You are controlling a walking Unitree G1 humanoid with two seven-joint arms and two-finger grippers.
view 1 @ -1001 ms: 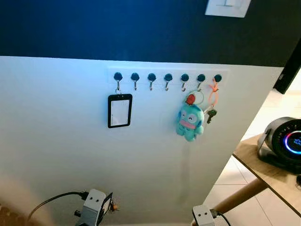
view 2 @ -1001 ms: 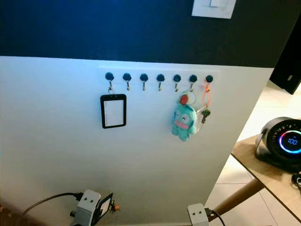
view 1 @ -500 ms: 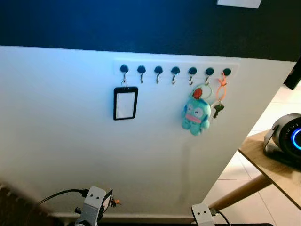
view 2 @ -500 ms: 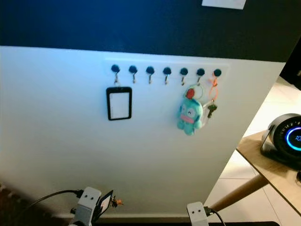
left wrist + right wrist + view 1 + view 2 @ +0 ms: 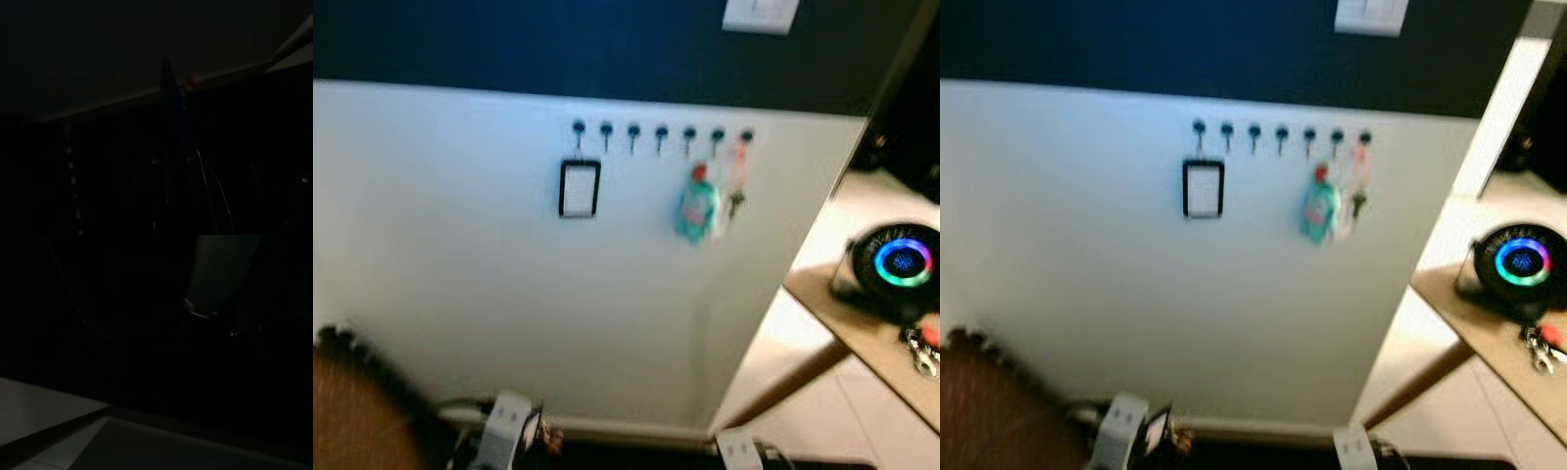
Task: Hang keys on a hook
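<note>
A row of several dark hooks (image 5: pixel 661 130) runs along the white wall panel. From the leftmost hook hangs a black badge holder (image 5: pixel 579 188). Further right hang a teal plush keychain (image 5: pixel 695 211) and, on the last hook, a key on an orange strap (image 5: pixel 736 186). At the far right, a bunch of keys with a red tag (image 5: pixel 922 348) lies on the wooden table (image 5: pixel 862 338). My left arm (image 5: pixel 509 423) and right arm (image 5: pixel 740 452) are moving at the bottom edge. Both wrist views are very dark.
A round black device with a glowing ring (image 5: pixel 899 262) stands on the table beside the keys. A white light switch (image 5: pixel 759 15) sits on the dark upper wall. Something brown and rounded (image 5: pixel 352 411) is at the lower left. Pale tiled floor lies under the table.
The whole picture has shifted and blurred: the camera has pulled back, so the hooks look smaller, and the table's keys and the brown object have come into view.
</note>
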